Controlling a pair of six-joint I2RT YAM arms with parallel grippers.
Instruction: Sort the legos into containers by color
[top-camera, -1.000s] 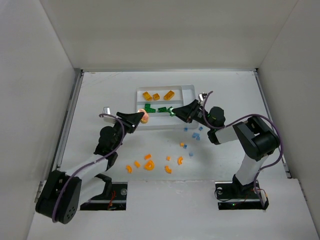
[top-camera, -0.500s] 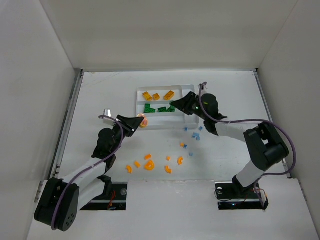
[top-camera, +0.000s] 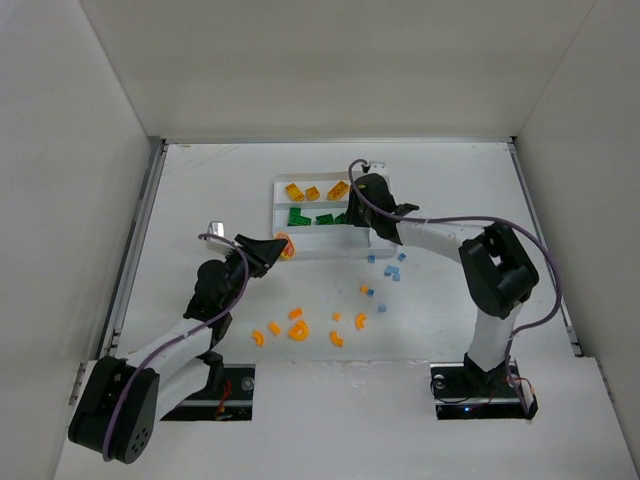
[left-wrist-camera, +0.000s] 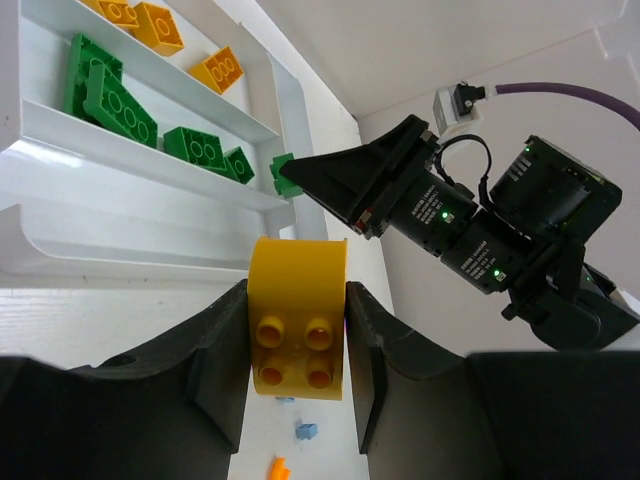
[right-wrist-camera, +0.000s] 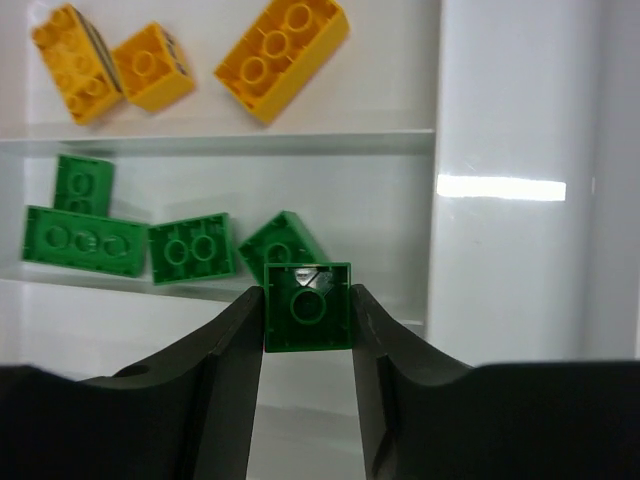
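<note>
The white tray lies at mid-table. Its far slot holds yellow bricks, and its middle slot holds green bricks. My right gripper is shut on a small green brick and hangs over the right end of the middle slot. My left gripper is shut on an orange curved piece, just off the tray's near left corner. In the left wrist view, the right gripper points at the tray with the green brick at its tip.
Several orange curved bits lie loose on the table in front of the tray. Small pale blue pieces are scattered to their right. The tray's narrow side slot and its near slot hold nothing. White walls enclose the table.
The right gripper has come down and turned to point more steeply down over the right end of the tray, carrying the green brick. The left gripper has shifted only slightly.
</note>
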